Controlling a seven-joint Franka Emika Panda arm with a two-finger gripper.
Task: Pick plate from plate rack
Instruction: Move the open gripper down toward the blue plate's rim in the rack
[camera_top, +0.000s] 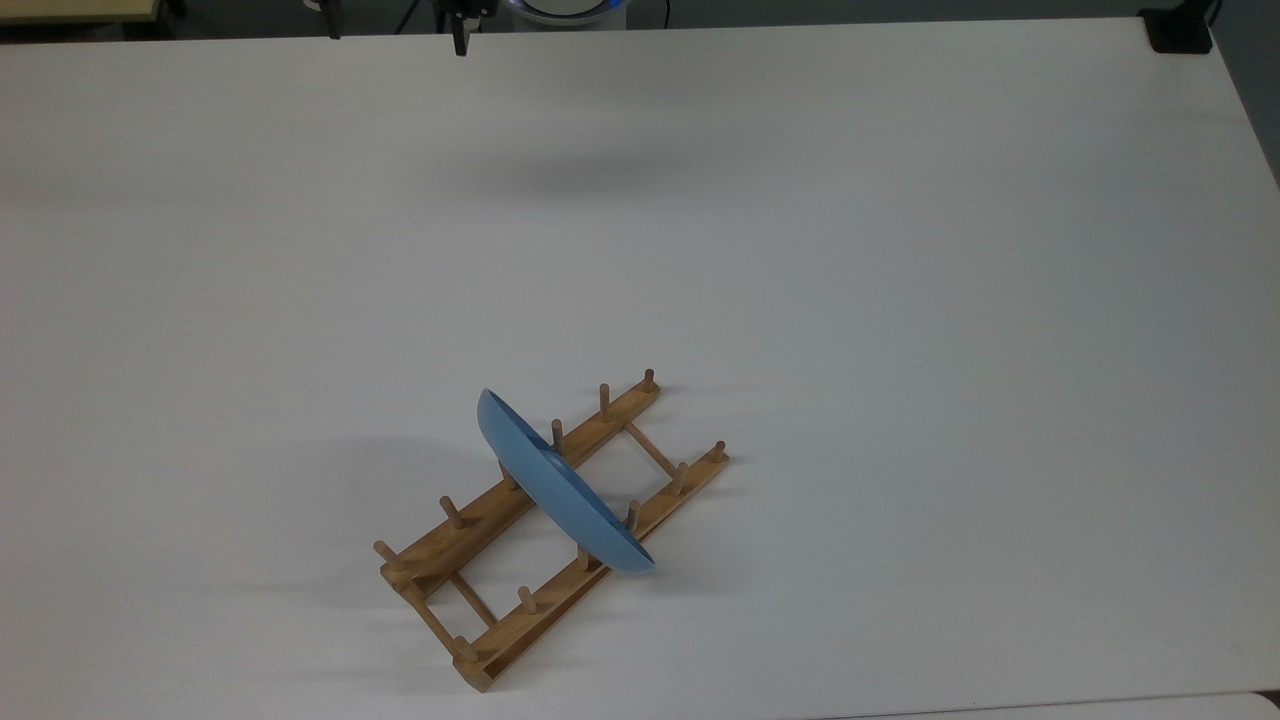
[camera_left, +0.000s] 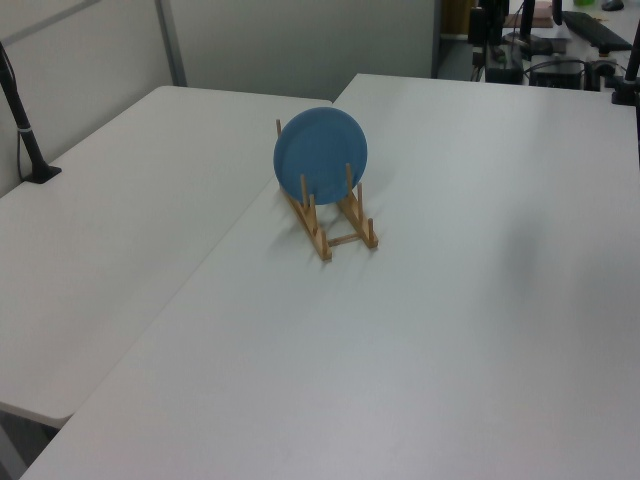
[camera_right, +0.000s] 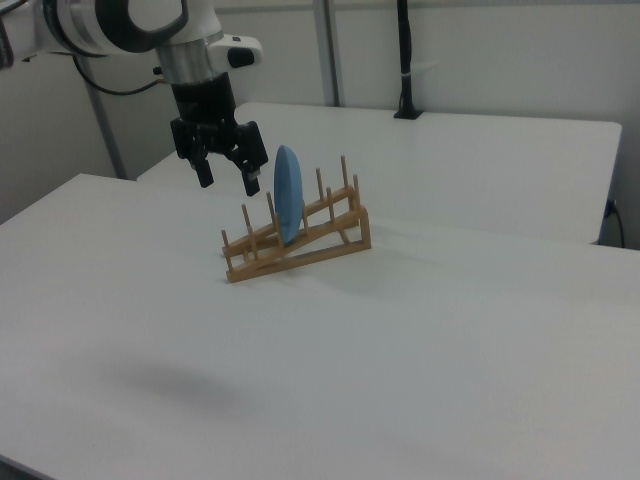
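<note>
A white table (camera_top: 900, 300) adjoins a second table (camera_left: 110, 230); a black post (camera_right: 405, 60) stands at its far edge.

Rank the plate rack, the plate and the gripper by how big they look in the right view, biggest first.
1. Plate rack, the widest.
2 and 3. Gripper and plate are too close to call, and the gripper's distance from the camera is unclear, so I won't rank them.

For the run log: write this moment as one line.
phase: pre-grasp | gripper: open, raised, apart from plate | plate: upright on edge between pegs of plate rack | table: white
</note>
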